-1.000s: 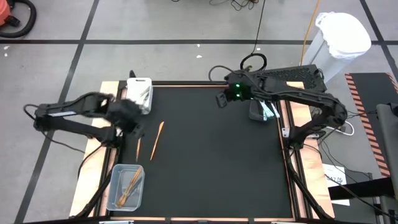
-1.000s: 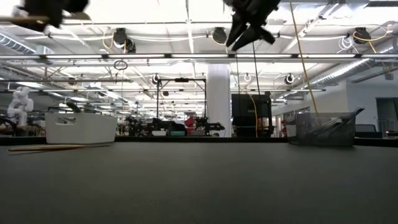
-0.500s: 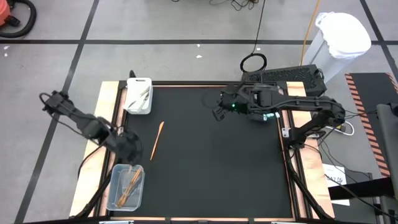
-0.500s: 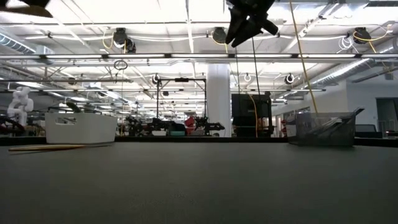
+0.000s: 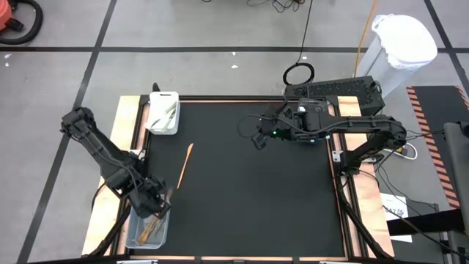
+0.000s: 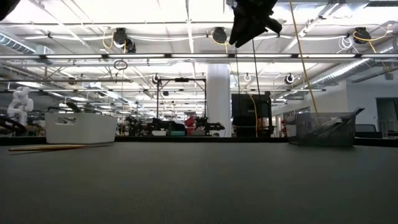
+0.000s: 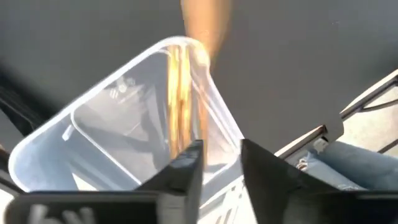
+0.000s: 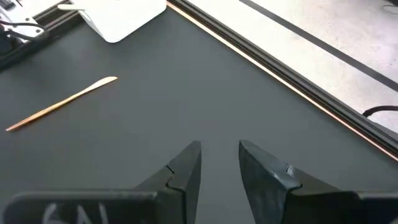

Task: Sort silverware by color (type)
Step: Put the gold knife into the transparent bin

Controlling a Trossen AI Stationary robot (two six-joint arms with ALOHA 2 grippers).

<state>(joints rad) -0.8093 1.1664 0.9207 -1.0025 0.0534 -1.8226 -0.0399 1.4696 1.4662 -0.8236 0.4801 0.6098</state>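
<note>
We see the black table mat (image 5: 249,191) with the right arm reaching over its far half, the right gripper (image 8: 217,163) hanging empty above bare mat, fingers a little apart. The left gripper (image 7: 219,163) hovers over the clear bin (image 5: 147,220) at the near left corner, fingers parted, a blurred orange utensil (image 7: 205,22) just beyond them; orange pieces (image 7: 179,102) lie inside. A white bin (image 5: 163,112) holds pale knives. One orange stick (image 5: 184,166) lies unobstructed on the mat.

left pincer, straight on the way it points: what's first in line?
Probably the clear bin: the left pincer points into it, at the orange utensils inside. An orange blur hangs just ahead; depth unclear.
</note>
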